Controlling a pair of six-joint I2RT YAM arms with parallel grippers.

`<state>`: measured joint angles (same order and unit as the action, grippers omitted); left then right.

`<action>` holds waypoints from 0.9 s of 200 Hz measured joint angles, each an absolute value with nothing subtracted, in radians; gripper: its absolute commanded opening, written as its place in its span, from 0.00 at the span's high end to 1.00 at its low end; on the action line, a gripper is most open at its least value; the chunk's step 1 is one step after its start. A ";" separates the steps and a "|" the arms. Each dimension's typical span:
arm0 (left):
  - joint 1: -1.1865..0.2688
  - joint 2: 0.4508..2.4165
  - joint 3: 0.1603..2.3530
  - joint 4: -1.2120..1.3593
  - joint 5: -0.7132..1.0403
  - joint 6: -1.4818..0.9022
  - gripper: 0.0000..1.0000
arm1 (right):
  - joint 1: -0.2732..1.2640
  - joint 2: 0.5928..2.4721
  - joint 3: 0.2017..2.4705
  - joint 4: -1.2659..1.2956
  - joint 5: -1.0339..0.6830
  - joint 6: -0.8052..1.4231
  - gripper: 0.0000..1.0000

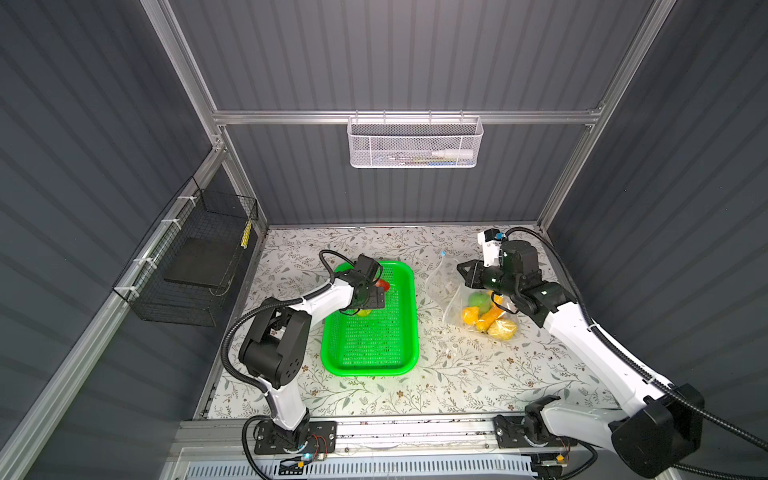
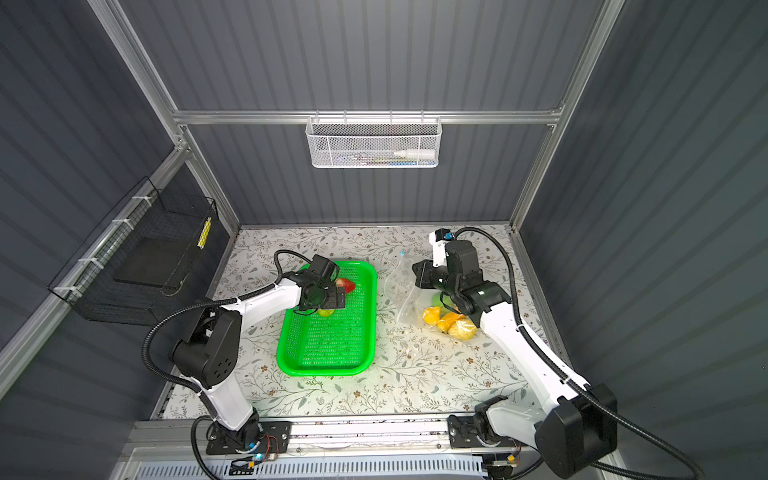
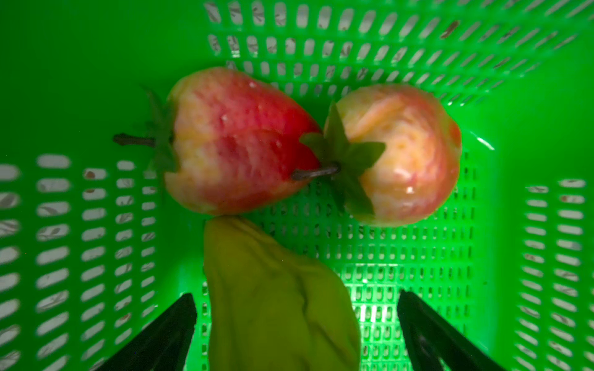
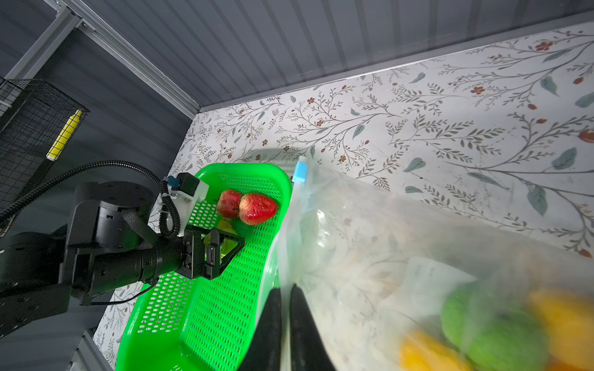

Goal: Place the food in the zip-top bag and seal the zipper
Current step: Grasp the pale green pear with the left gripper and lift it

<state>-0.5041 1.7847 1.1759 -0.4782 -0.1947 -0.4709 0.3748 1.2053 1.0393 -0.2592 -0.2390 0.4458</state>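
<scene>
Bag duty falls to the right gripper: jaws clenched on the zip-top bag at its mouth edge, lifting that lip, likely to keep the opening turned toward the green basket. Zipper unsealed, blue slider tab at one end. Left gripper spread wide, grasping nothing, jaws straddling a yellow-green ridged fruit on the basket floor. Two strawberries just beyond, touching. Only the left wrist view shows that straddle; in both top views the gripper body covers most of it. A top view shows the bagged fruit sharply; the right wrist view blurs it.
</scene>
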 measured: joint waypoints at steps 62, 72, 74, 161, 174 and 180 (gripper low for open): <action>-0.504 1.808 1.169 -0.469 -0.229 -0.467 0.01 | 0.375 1.205 1.039 -0.260 -0.239 0.446 0.89; -0.504 1.815 1.169 -0.466 -0.229 -0.467 0.03 | 0.375 1.205 1.039 -0.260 -0.239 0.446 0.89; -0.504 1.816 1.169 -0.465 -0.229 -0.467 0.03 | 0.375 1.205 1.039 -0.260 -0.239 0.446 0.89; -0.504 1.827 1.151 -0.424 -0.224 -0.460 0.33 | 0.375 1.205 1.039 -0.262 -0.239 0.445 0.89; -0.504 1.815 1.140 -0.419 -0.224 -0.460 0.36 | 0.375 1.205 1.039 -0.262 -0.239 0.445 0.89; -0.504 1.806 1.132 -0.418 -0.223 -0.460 0.37 | 0.375 1.205 1.039 -0.262 -0.239 0.445 0.89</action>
<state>-0.5041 1.8065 1.1316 -0.4183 -0.2234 -0.4599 0.3748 1.2053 1.0393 -0.2615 -0.2390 0.4454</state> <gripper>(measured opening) 0.651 0.109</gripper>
